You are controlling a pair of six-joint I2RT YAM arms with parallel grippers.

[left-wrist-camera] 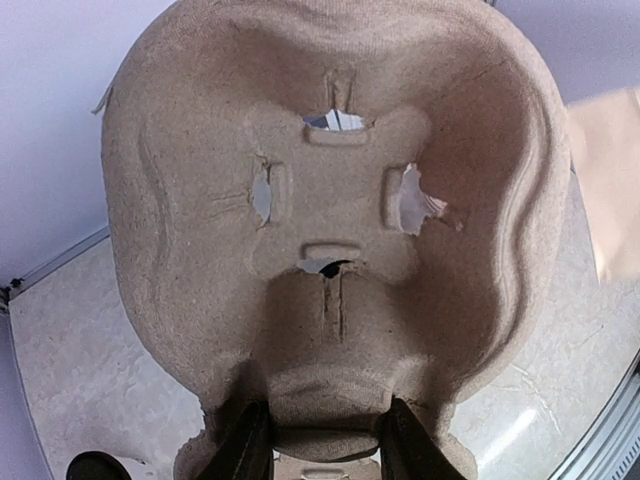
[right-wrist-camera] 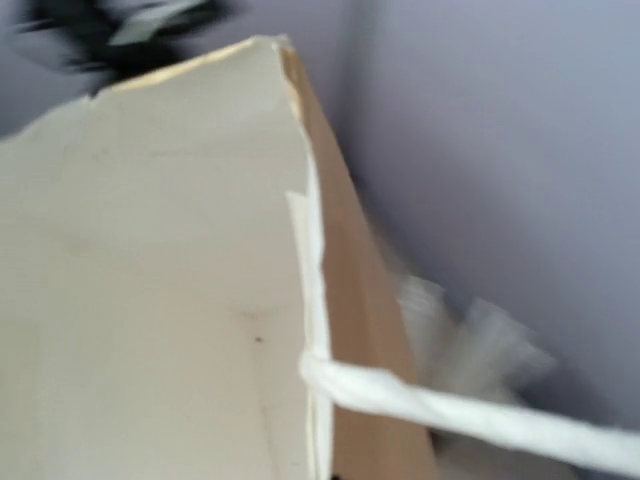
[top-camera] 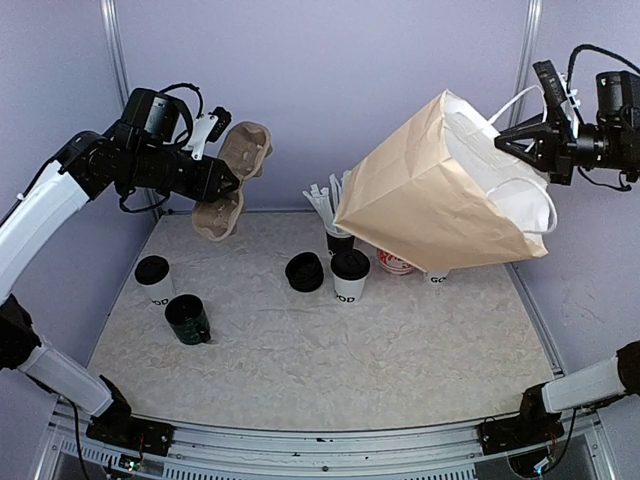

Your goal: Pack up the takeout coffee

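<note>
A: What is the left gripper (top-camera: pixel 228 182) doing?

B: It is gripping a moulded pulp cup carrier (top-camera: pixel 246 150) by its narrow middle and holding it in the air above the far left of the table (top-camera: pixel 330 360). In the left wrist view the two fingers (left-wrist-camera: pixel 245 450) are pinching the carrier's narrow middle, and its hollow side is facing the camera.

A: And the right gripper (top-camera: pixel 503 140)?

B: It is clamping tight on the white handle (right-wrist-camera: pixel 460 415) of a brown paper bag (top-camera: pixel 440 190). The bag is hanging tilted in the air at the upper right, with its mouth turning toward the gripper and its white inside showing.

A: Where is the takeout coffee cup (top-camera: pixel 350 276) sitting?

B: It is standing upright near the middle of the table, black lid on, just left of the bag's lower corner. Neither gripper is touching it.

A: What is lying around it?

B: A stack of black lids (top-camera: pixel 304 272) is resting just to its left, and a black cup of white straws (top-camera: pixel 334 232) is standing behind it. A second lidded white cup (top-camera: pixel 154 280) is standing at the left, with a dark green mug (top-camera: pixel 187 320) just in front of it.
</note>
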